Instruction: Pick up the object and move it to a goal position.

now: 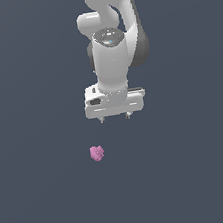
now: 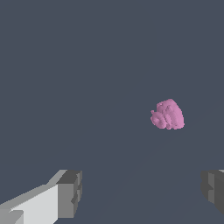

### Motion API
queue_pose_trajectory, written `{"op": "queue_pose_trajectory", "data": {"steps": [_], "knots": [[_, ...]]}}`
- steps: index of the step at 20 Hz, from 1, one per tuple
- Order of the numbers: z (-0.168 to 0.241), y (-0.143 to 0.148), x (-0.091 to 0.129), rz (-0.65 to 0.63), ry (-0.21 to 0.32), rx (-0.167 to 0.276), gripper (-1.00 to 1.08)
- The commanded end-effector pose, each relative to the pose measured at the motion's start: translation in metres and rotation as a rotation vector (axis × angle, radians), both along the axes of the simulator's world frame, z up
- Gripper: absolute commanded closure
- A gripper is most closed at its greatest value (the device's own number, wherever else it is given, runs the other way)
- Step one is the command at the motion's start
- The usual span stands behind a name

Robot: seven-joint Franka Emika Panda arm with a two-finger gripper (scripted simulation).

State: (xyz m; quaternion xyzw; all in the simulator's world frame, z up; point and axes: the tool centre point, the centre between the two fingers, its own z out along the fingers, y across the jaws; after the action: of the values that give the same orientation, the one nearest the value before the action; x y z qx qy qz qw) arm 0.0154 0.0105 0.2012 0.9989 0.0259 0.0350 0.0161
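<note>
The object [image 1: 97, 153] is a small pink-magenta lumpy blob lying on the dark grey surface. My white gripper [image 1: 115, 118] hangs above it, offset toward the exterior view's right, and does not touch it. The jaws stand wide apart and hold nothing. In the wrist view the object [image 2: 167, 115] lies beyond the gripper [image 2: 142, 192], not between the fingers; one grey fingertip [image 2: 70, 192] shows on one side and the other fingertip [image 2: 214, 190] at the frame edge.
The white arm [image 1: 111, 43] rises behind the gripper to the top of the exterior view. A plain dark grey surface [image 1: 45, 194] fills the rest of both views.
</note>
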Motion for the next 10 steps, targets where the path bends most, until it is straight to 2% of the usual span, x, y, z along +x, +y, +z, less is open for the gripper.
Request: {"op": "queue_pose_trajectory", "data": {"steps": [1,10], "knots": [[-0.002,-0.002,0.000,0.002,0.002,0.000,-0.92],[-0.018,-0.017,0.013,0.071,0.016,-0.004,-0.92]]}}
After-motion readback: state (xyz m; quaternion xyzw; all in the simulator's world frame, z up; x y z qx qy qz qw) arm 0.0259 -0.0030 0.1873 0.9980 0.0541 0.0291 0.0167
